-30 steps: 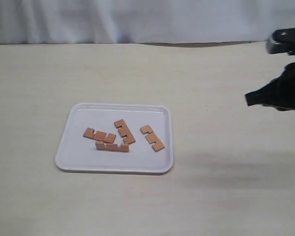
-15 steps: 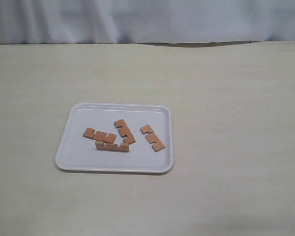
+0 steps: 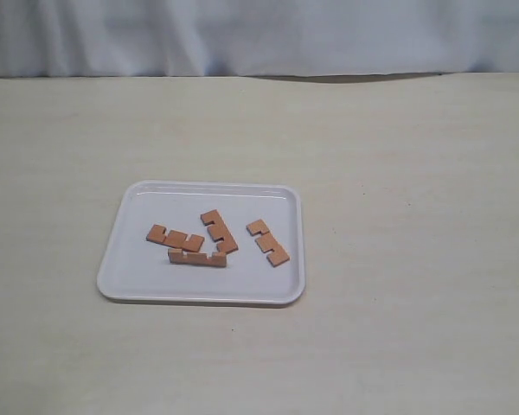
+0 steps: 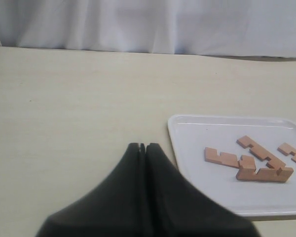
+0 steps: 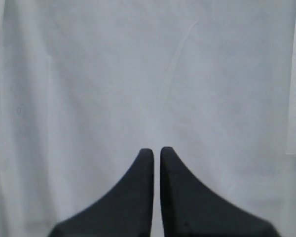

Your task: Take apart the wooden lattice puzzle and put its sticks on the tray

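Note:
The white tray (image 3: 138, 270) lies left of the table's middle. Several reddish-brown notched sticks lie loose on it; no assembled lattice shows. One stick (image 3: 175, 238) lies flat at the left, one (image 3: 219, 232) slants through the middle, and one (image 3: 268, 241) lies apart at the right. Another stick (image 3: 197, 258) stands on its edge in front, notches up. Neither arm appears in the exterior view. My left gripper (image 4: 142, 146) is shut and empty, raised above the table away from the tray (image 4: 197, 143). My right gripper (image 5: 156, 150) is shut on nothing and faces only white cloth.
A white curtain (image 3: 259, 35) hangs along the table's far edge. The beige tabletop (image 3: 398, 173) spreads out around the tray on all sides.
One second ago the right arm was at the right edge of the exterior view; it has since left that view. The tray and sticks have not moved.

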`<state>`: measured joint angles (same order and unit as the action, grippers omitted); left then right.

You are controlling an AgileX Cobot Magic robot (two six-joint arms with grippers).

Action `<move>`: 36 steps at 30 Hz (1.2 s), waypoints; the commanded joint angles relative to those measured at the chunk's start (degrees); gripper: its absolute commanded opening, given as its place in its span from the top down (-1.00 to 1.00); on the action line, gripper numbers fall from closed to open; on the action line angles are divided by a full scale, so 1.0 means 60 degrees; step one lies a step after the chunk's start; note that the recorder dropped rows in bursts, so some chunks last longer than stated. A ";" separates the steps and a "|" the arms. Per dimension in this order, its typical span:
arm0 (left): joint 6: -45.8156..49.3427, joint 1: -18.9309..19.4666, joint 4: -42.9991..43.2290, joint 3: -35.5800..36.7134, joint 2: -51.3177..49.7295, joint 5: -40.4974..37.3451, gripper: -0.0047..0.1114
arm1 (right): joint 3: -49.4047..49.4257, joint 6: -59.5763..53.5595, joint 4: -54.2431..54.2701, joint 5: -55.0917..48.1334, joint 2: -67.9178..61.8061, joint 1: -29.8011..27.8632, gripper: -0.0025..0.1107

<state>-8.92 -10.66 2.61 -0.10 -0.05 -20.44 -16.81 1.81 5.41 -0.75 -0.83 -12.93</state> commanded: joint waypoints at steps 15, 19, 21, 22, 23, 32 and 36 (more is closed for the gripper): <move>-0.0004 -0.0014 0.0021 0.0017 0.0009 0.0108 0.92 | 0.2801 -0.0301 0.0447 0.0998 0.0138 -0.0042 0.88; -0.0004 -0.0014 0.0021 0.0017 0.0009 0.0108 0.92 | 0.2801 -0.0730 0.0447 -0.0110 0.0138 -0.0042 0.88; -0.0004 -0.0014 0.0056 0.0017 0.0009 0.0085 0.92 | 0.2801 -0.0732 0.0447 -0.0110 0.0138 -0.0042 0.88; -0.0004 -0.0014 0.0056 0.0017 0.0009 0.0085 0.92 | 0.2801 -0.0732 0.0447 -0.0110 0.0138 -0.0042 0.88; -0.0004 -0.0014 0.0056 0.0017 0.0009 0.0085 0.92 | 0.2801 -0.0697 0.0471 -0.0146 0.0138 -0.0042 0.88; -0.0004 -0.0014 0.0056 0.0017 0.0009 0.0085 0.92 | 0.2801 -0.0241 0.0516 -0.0937 0.0138 -0.0042 0.88; -0.0004 -0.0014 0.0056 0.0017 0.0009 0.0085 0.92 | 0.2801 -0.0068 0.0533 -0.0957 0.0138 -0.0042 0.88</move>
<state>-8.92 -10.66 2.61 -0.10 -0.05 -20.44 -0.08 0.65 8.55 -5.81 -0.28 -12.97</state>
